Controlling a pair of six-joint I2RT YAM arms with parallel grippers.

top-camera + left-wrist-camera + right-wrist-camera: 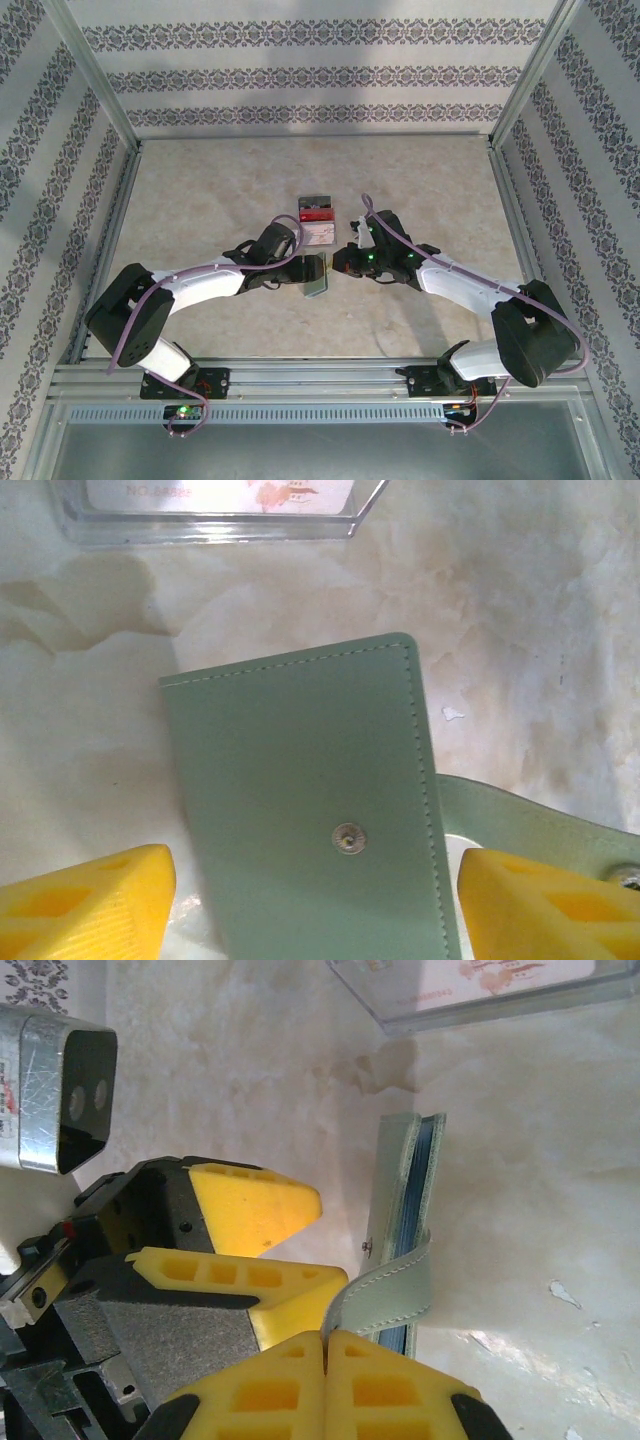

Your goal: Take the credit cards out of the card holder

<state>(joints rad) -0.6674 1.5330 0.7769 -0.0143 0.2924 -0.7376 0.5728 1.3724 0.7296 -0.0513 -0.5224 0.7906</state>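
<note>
Right wrist view puts the right claw (325,1345) at the near end of the card holder (410,1190). Its pads are pressed together, and the tip of the closing strap (392,1295) seems to be pinched between them. The holder shows edge-on, grey-green panels closed over bluish inner layers. I cannot tell whether any credit cards sit inside.

The left claw (315,870) faces the holder's outer panel, the one with the snap stud (348,838). It is spread wide, with a finger off each long side of the holder, and appears to grip nothing. Beyond the holder's far end a clear tray (215,530) rests on the worktop (520,630) with a pale card (220,490) in it. A red card (316,211) lies just past that.

The main risk, as I judge it, is that the holder is not braced. If the right claw pulls the strap while the left stays wide, the holder will likely drag or topple toward the right claw rather than open. The pinch catches only the strap's tip, so a sharp tug could slip it free. The two claws also sit close on either side of the holder, and a hasty closing move could knock them together or shove the holder into the tray.
</note>
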